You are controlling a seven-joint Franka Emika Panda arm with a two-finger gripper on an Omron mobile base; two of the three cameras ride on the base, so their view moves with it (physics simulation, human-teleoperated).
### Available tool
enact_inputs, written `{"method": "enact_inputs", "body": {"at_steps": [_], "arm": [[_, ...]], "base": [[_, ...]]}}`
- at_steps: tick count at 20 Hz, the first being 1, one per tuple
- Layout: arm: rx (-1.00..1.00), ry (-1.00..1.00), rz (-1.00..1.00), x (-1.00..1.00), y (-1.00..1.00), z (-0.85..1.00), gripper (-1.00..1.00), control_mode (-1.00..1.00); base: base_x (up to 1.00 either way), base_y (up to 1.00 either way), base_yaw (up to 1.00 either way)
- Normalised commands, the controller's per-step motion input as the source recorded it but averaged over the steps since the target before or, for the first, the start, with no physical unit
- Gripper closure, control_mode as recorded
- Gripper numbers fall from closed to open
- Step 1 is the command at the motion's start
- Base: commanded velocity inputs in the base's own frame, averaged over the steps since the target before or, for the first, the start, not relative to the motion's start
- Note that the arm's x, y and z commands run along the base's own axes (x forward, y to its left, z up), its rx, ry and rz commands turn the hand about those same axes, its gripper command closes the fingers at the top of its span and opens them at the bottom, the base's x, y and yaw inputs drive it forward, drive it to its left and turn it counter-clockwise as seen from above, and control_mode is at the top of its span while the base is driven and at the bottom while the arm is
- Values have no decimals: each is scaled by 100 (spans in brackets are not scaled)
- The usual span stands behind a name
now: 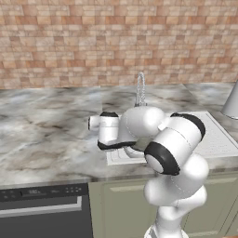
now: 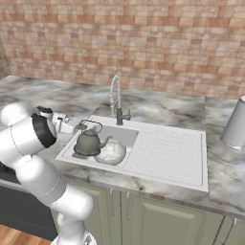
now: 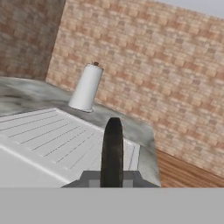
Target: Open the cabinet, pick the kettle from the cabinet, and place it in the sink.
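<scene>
The dull-grey kettle (image 2: 90,142) stands upright in the basin of the light-grey sink (image 2: 167,148), left of the ribbed draining board and below the chrome tap (image 2: 116,103). My gripper (image 2: 79,126) reaches in level from the left and is shut on the left end of the kettle's thin dark handle. In the hand view the handle (image 3: 113,135) rises edge-on as a narrow dark arch between my fingers. In the left base view my arm covers the basin, leaving the sink rim (image 1: 218,139) and tap (image 1: 140,88) showing. The cabinet is below the counter.
A pale rounded object (image 2: 113,152) lies in the basin against the kettle's right side. A white paper-towel roll (image 2: 235,125) stands on the marble counter right of the sink. A brick wall backs the counter. Low green cupboards (image 2: 158,217) and a dark appliance (image 1: 44,209) sit below.
</scene>
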Motion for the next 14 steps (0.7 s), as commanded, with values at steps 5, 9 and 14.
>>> {"method": "enact_inputs", "body": {"at_steps": [5,9,14], "arm": [[11,0,0,11,-17,-5,100,-100],[9,0,0,11,-16,-7,100,-100],[6,-2,0,6,-16,-9,100,-100]], "base": [[0,0,0],[0,0,0],[0,0,0]]}}
